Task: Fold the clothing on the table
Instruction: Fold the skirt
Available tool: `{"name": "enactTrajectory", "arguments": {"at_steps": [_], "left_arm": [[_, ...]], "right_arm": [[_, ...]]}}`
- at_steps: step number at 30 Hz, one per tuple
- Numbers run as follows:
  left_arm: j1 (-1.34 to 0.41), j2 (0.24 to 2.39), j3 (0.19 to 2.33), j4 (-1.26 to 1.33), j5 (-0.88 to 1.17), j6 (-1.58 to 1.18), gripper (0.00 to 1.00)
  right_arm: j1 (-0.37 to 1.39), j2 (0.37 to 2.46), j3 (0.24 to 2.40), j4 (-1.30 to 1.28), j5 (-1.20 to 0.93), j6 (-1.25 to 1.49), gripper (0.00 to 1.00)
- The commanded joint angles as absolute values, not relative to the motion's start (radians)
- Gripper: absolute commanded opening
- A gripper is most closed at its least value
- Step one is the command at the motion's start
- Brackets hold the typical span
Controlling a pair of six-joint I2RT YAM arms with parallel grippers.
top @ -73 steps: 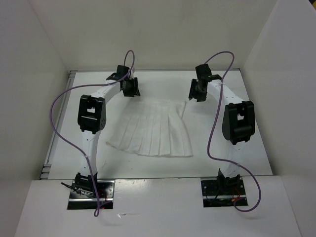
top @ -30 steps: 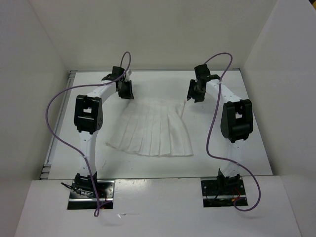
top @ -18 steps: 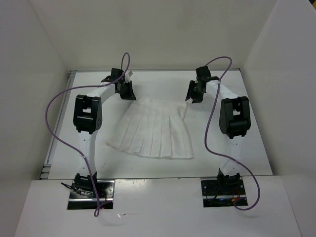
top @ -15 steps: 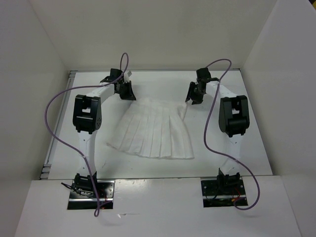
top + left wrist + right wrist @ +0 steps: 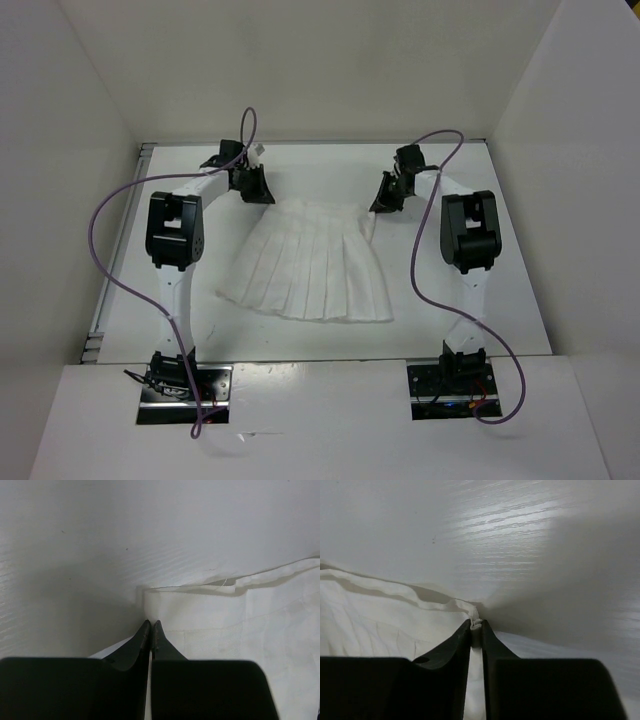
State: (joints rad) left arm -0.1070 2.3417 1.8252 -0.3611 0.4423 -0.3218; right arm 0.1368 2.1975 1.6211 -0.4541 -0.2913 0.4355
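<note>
The clothing (image 5: 310,265), a small white pleated skirt, lies flat in the middle of the table (image 5: 500,290), waistband at the far side. My left gripper (image 5: 263,197) sits at the waistband's left corner. In the left wrist view its jaws (image 5: 151,623) are pressed together on the skirt's (image 5: 240,625) edge. My right gripper (image 5: 374,208) is at the waistband's right corner. The right wrist view shows it (image 5: 476,626) shut on a bunched bit of the fabric (image 5: 380,615), which pokes out between the tips.
White walls enclose the table at the back and on both sides. A metal rim (image 5: 101,318) runs along the left edge. Purple cables (image 5: 110,260) loop out from both arms. The arm bases (image 5: 180,380) stand at the near edge.
Both grippers have lowered onto the waistband corners. The left one closed first, then the right one closed on the fabric. The right arm's elbow has swung inward.
</note>
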Motion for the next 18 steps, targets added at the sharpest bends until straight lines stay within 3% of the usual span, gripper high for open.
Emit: {"name": "enactTrajectory", "arguments": {"at_steps": [1, 3, 5, 8, 18], "left_arm": [[-0.081, 2.356, 1.799, -0.387, 0.494, -0.339, 0.0], [-0.059, 2.356, 1.799, -0.364, 0.595, -0.368, 0.0], [-0.026, 2.346, 1.769, -0.319, 0.834, -0.432, 0.0], [0.031, 2.251, 1.726, -0.183, 0.988, -0.523, 0.0], [0.043, 2.172, 1.805, -0.2, 1.066, -0.557, 0.0]], "right_arm": [[0.135, 2.237, 1.588, -0.402, -0.379, 0.453, 0.15], [0.135, 2.237, 1.579, -0.402, -0.391, 0.453, 0.0], [0.126, 2.145, 1.569, -0.425, -0.347, 0.453, 0.0], [0.092, 2.002, 1.598, -0.495, -0.246, 0.427, 0.0], [0.066, 1.905, 1.859, -0.67, -0.232, 0.341, 0.0]]}}
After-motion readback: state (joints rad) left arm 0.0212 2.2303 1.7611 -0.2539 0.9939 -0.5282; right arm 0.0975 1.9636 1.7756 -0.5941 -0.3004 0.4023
